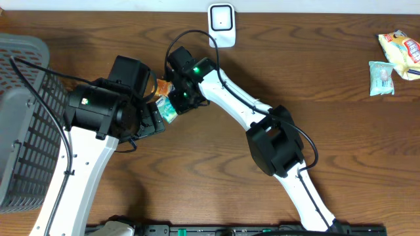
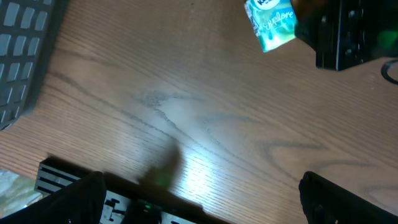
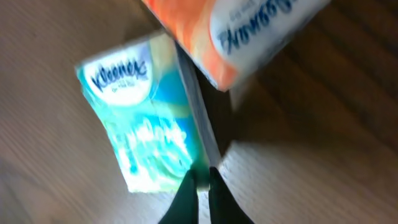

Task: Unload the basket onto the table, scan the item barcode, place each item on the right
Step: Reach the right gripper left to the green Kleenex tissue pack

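Brown wood-grain table (image 1: 197, 170), viewed from above and from both wrists. We find the right gripper (image 3: 200, 183) with its jaws shut and empty just over the corner of the teal tissue pack (image 3: 140, 118). An orange pack (image 3: 236, 31) lies against that pack's upper side. Both packs sit left of centre, below and to the left of the white scanner (image 1: 222, 25) at the table's far edge. We record the left gripper (image 2: 202, 180) spread wide and holding nothing, just beside the teal pack. A grey basket (image 1: 20, 118) stands at the left.
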Controlling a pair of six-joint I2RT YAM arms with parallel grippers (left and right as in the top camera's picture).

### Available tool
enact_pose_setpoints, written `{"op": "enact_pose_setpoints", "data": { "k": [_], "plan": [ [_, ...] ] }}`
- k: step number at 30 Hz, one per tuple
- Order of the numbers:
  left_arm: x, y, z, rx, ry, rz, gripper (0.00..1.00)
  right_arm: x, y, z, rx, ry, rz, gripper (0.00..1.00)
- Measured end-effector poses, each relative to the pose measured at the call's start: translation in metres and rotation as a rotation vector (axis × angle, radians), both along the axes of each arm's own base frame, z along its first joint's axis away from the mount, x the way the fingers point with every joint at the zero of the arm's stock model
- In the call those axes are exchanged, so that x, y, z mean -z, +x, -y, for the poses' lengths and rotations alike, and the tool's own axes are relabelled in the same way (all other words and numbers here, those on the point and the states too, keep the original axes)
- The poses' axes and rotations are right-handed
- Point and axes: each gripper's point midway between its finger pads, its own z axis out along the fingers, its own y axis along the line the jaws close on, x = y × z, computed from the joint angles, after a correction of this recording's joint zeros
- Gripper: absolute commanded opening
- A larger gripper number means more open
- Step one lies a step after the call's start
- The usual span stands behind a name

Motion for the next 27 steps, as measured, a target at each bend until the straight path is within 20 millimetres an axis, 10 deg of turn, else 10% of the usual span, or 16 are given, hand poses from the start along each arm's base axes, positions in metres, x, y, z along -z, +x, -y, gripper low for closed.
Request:
{"op": "enact_pose_setpoints", "data": {
  "k": [4, 7, 10, 27],
  "plan": [
    [0.000, 0.000, 0.000, 0.000, 0.000, 0.000, 0.98, 0.003, -0.004, 0.014, 0.011, -0.042, -0.034, 0.01],
    [0.000, 0.000, 0.000, 0.000, 0.000, 0.000, 0.97, -0.002, 0.003, 0.018, 0.027, -0.037, -0.020, 0.38],
    [0.000, 0.000, 0.000, 0.000, 0.000, 0.000, 0.98, -0.011, 0.017, 0.012, 0.032, 0.004, 0.039, 0.51],
    [0.000, 0.000, 0.000, 0.000, 0.000, 0.000, 0.97, -0.026, 0.014, -0.046, -0.048, 0.112, 0.184, 0.42]
  ]
}}
